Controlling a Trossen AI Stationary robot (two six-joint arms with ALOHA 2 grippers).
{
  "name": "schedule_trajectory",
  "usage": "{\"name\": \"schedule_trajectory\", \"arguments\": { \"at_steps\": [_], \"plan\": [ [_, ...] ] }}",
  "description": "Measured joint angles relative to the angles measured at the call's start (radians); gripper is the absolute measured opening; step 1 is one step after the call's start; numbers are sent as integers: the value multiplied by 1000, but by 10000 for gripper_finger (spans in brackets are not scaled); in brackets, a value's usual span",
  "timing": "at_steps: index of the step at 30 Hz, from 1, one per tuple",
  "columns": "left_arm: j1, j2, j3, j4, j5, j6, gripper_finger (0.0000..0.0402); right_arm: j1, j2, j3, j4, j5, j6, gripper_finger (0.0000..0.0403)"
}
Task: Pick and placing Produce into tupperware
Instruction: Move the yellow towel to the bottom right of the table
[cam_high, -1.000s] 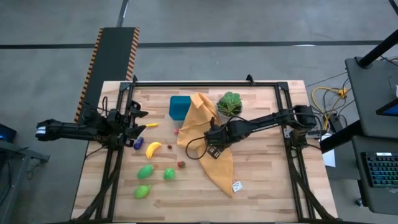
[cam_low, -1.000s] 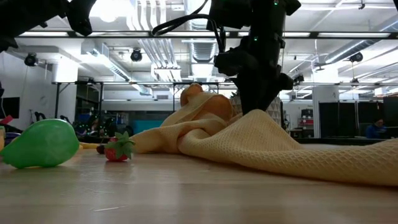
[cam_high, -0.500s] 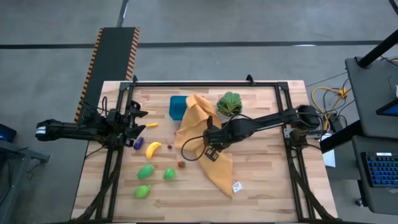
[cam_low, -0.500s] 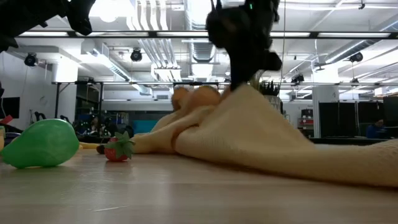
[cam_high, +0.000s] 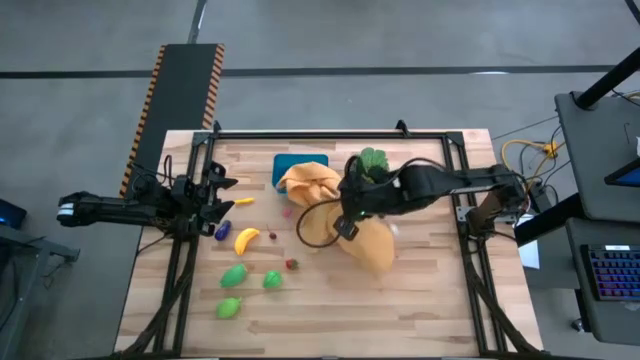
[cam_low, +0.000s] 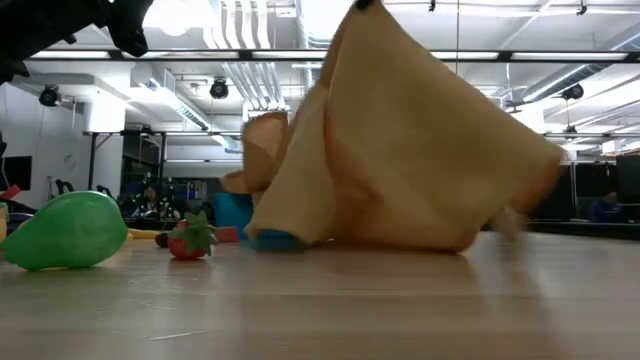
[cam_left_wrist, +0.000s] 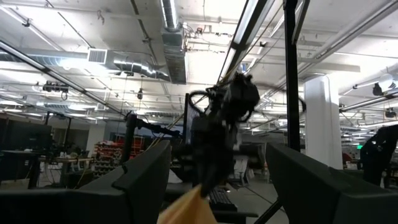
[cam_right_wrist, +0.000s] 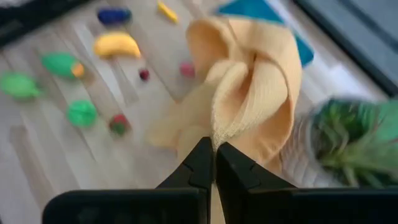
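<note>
The right gripper (cam_high: 349, 212) hangs over the middle of the wooden desk (cam_high: 420, 300), its fingers (cam_right_wrist: 200, 163) pressed together on a pinch of a yellow cloth (cam_high: 350, 225) lifted clear of the boards. In the low view the cloth (cam_low: 400, 140) rises in a tall tent, its lower folds trailing down to the desk. One bunched end lies over the teal container (cam_high: 297, 163), which sits near the far edge at about 12 o'clock from the desk's centre, only its far rim and a corner showing. A leafy potted plant (cam_high: 372, 163) stands just beside the gripper, at about 1 o'clock from it.

The produce lies scattered at 9 o'clock of the cloth, all of it outside the container: a yellow banana (cam_high: 246, 239), a small purple piece (cam_high: 221, 230), a thin yellow piece (cam_high: 243, 201), three green pieces (cam_high: 233, 274), a strawberry, and a small pink piece nearest the cloth.

The left gripper (cam_high: 215, 195) waits over the left edge of the desk, near the purple piece; its fingers (cam_left_wrist: 143, 180) stand spread apart with nothing between them.
</note>
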Motion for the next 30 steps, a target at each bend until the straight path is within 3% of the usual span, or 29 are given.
{"name": "schedule_trajectory", "arguments": {
  "at_steps": [8,21,30],
  "plan": [
    [0,1,0,-2,0,0,250,-2,3,180,-46,61,-75,8],
    [0,5,0,0,0,1,250,-2,-2,356,-90,142,-140,8],
    [0,7,0,1,-5,1,250,-2,-35,367,47,137,-258,8]
  ]
}}
